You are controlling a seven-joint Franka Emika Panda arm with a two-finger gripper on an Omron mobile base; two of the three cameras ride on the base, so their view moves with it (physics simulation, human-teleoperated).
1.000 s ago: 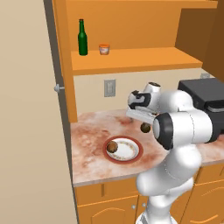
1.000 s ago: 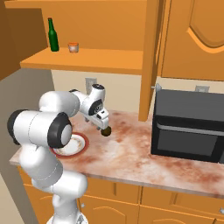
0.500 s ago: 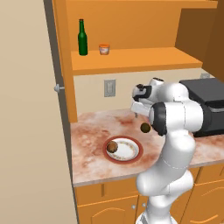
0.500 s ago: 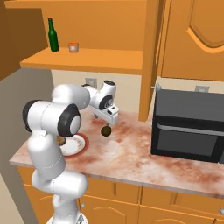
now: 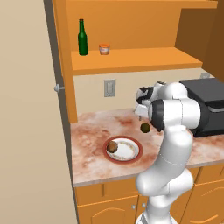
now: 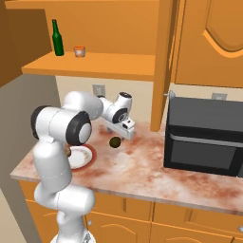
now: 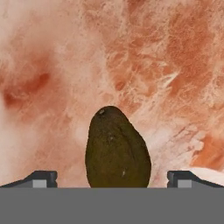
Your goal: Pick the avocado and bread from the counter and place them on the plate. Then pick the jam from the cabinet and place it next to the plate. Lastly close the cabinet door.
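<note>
Bread [image 5: 112,146] already on plate [image 5: 132,153], left side of counter [image 5: 89,131]. Avocado [image 5: 145,127] just right of plate, lifted clear of counter, hanging under pincer [image 5: 144,122]. Pincer tips wide of avocado [image 7: 117,151] in hand view, so cannot tell whether pinching. Step looks like avocado transfer. Next: shift left over plate, lower, release beside bread.

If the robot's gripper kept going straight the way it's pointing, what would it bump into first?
Probably the avocado: it sits right between the fingertips of the gripper. Past it lies only the counter, though depth is hard to judge.
</note>
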